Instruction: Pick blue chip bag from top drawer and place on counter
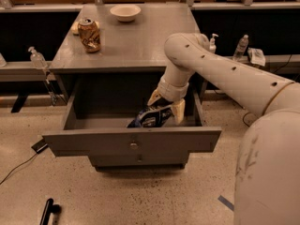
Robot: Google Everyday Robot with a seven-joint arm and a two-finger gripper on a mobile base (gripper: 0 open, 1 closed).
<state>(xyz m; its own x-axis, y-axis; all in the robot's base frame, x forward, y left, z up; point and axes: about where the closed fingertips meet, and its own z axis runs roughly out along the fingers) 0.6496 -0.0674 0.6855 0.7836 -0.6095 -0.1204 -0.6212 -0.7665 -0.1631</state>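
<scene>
1 pincer (167, 108) noted, down inside the top drawer (84, 143), just behind its front panel and, as seen, right of its knob (134, 146). Its 2 yellowish fingers (178, 111) stand apart, straddling the upper end of the blue chip bag (149, 118). Nothing is clamped, and contact with the foil cannot be confirmed. The bag lies on the drawer floor, leaning toward the inside of the front panel.

Step in hand, as judged: closing on the bag. Recommended practice is to close gently on the crimped upper edge, since glossy foil is likely to slip or crumple. The lift should then go straight up until the bag is above the drawer's front panel and the overhanging edge, before swinging over.

The counter (140, 43) sits directly above the drawer: flat, grey, matte. It carries 1 drink can (89, 34) above the drawer's left side and 1 pale bowl (125, 12) farther back. The stretch above the drawer's right side looks the best landing spot.

Room: speckled floor (140, 196) below the drawer, a cable (18, 165) trailing off its left end, and a clear bottle (37, 59) beyond that end. The arm (220, 67) enters from the drawer's right.
</scene>
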